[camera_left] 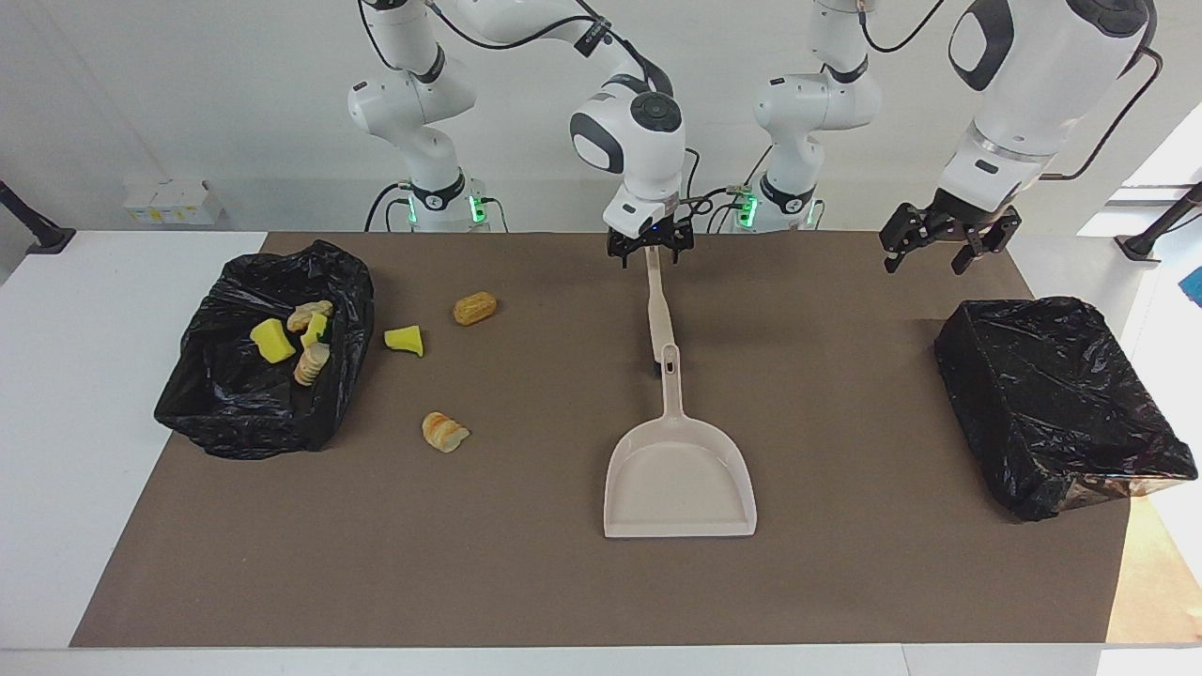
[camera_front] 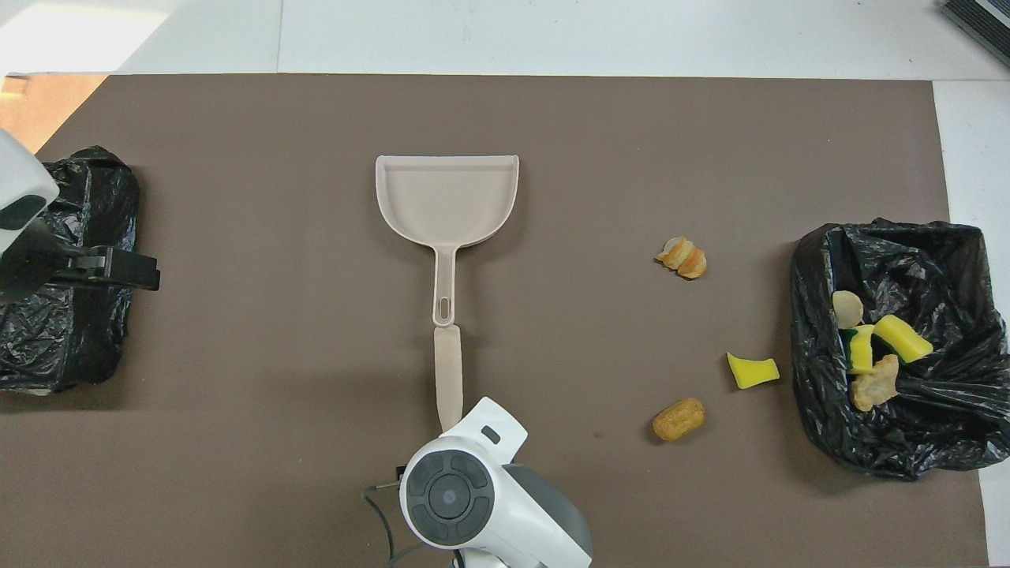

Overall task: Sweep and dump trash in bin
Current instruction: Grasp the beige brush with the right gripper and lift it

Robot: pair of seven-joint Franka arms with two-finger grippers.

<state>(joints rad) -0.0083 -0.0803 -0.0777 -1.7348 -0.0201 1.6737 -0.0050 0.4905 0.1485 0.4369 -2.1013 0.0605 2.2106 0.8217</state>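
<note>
Three pieces of trash lie on the brown mat: a tan stub (camera_left: 474, 307) (camera_front: 678, 419), a yellow sponge chunk (camera_left: 404, 339) (camera_front: 752, 371) and a croissant piece (camera_left: 444, 432) (camera_front: 682, 257). Several more scraps (camera_left: 296, 336) (camera_front: 868, 351) lie in the black-bagged bin (camera_left: 235, 422) (camera_front: 884, 457) at the right arm's end. My right gripper (camera_left: 650, 252) hangs open over the robot-side end of the beige brush handle (camera_left: 659, 314) (camera_front: 447, 371), holding nothing; its wrist hides it in the overhead view. My left gripper (camera_left: 928, 255) (camera_front: 138, 272) waits open above the other bin.
A beige dustpan (camera_left: 681, 479) (camera_front: 447, 197) lies mid-mat, its handle pointing at the robots and meeting the brush. A second black-bagged bin (camera_left: 1061, 404) (camera_front: 63, 347) sits at the left arm's end. White table borders the mat.
</note>
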